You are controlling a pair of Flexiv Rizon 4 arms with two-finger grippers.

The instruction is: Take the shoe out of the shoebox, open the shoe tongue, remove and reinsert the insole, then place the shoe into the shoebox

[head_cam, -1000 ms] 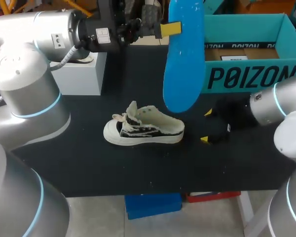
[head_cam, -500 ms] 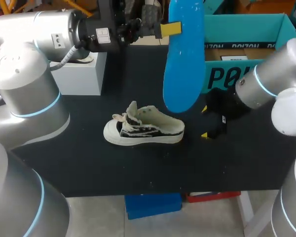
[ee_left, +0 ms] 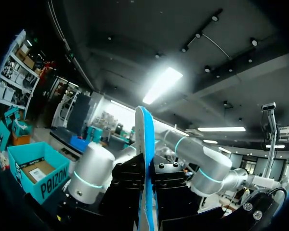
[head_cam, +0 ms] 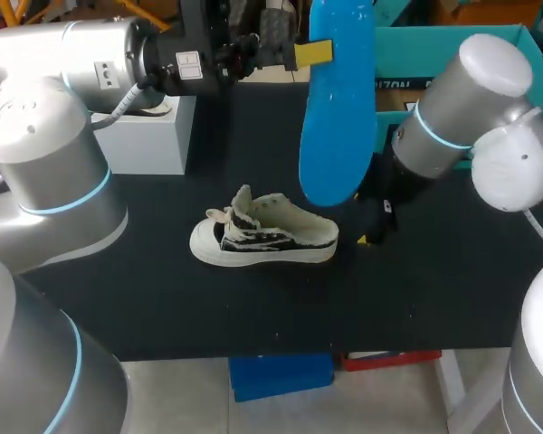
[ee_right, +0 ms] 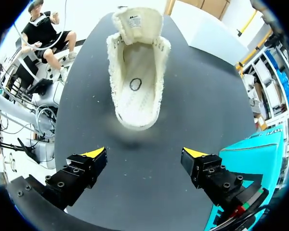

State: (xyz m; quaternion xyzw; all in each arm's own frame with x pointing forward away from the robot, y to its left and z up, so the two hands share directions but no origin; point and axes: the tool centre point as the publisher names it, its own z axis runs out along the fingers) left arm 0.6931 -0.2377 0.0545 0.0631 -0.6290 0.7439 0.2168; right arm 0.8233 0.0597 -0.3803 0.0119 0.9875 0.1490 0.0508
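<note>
A white low sneaker [head_cam: 262, 233] with black side panels lies on the black table [head_cam: 163, 298], toe to the left and tongue pulled up. My left gripper [head_cam: 303, 52] is up at the back, shut on the top of a blue insole [head_cam: 335, 117] that hangs down above the shoe's heel. The left wrist view shows the insole [ee_left: 145, 144] edge-on, clamped between the black fingers [ee_left: 130, 180]. My right gripper [head_cam: 366, 221] hovers just right of the heel, open and empty. Ahead of the right gripper [ee_right: 144, 154] the shoe [ee_right: 135, 82] shows its open mouth.
The teal shoebox [head_cam: 489, 41] [ee_right: 250, 154] stands open at the back right, partly hidden by my right arm; it also shows beside the right gripper. A white block [head_cam: 149, 136] sits at the back left.
My right arm has swung left across the front of the shoebox, bringing its open gripper close to the shoe's heel. The left arm and the insole have stayed still.
</note>
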